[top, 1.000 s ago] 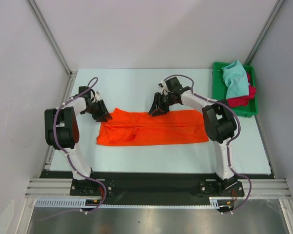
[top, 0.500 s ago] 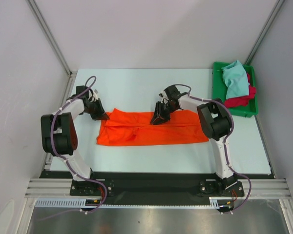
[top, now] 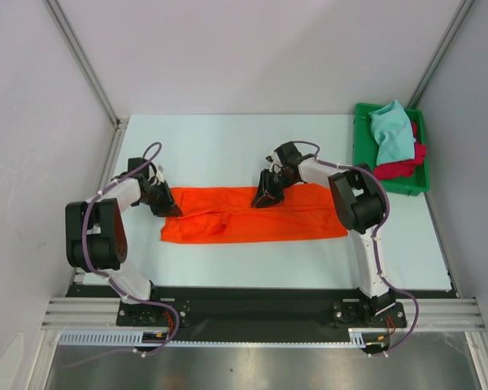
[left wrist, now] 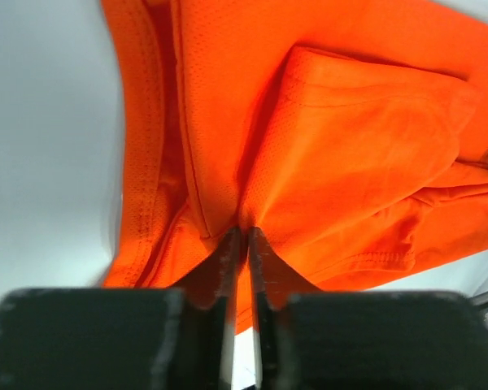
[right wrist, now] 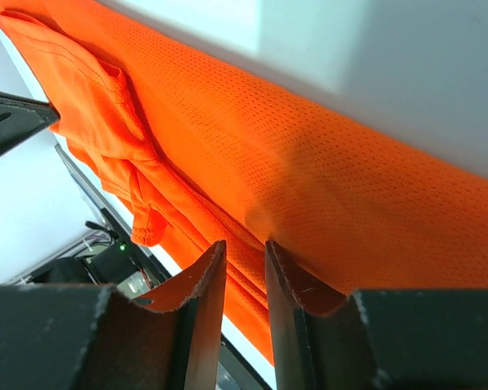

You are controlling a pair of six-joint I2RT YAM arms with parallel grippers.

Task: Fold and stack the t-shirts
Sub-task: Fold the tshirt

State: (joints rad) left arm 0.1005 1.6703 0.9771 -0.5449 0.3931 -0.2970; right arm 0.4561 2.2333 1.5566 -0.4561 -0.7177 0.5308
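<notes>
The bright orange t-shirt (top: 252, 219) lies as a long flat strip across the middle of the table. My left gripper (top: 169, 208) is at the middle of its left end. In the left wrist view the left gripper (left wrist: 240, 236) is shut on a fold of the orange cloth (left wrist: 350, 146). My right gripper (top: 263, 199) is on the shirt's lengthwise fold near the middle. In the right wrist view the right gripper (right wrist: 246, 244) has its jaws a narrow gap apart, resting on the orange cloth (right wrist: 309, 162). The light teal t-shirt (top: 390, 134) lies bunched on the crimson red t-shirt (top: 403, 166).
The green plastic tray (top: 362, 114) holding the teal and red shirts stands at the far right of the table. Grey walls close in the table on the left, back and right. Both arm bases sit at the near edge.
My right gripper came down onto the shirt's lengthwise fold and stayed there. My left gripper moved nearer with the left corner, flattening the raised far-left corner of the shirt.
</notes>
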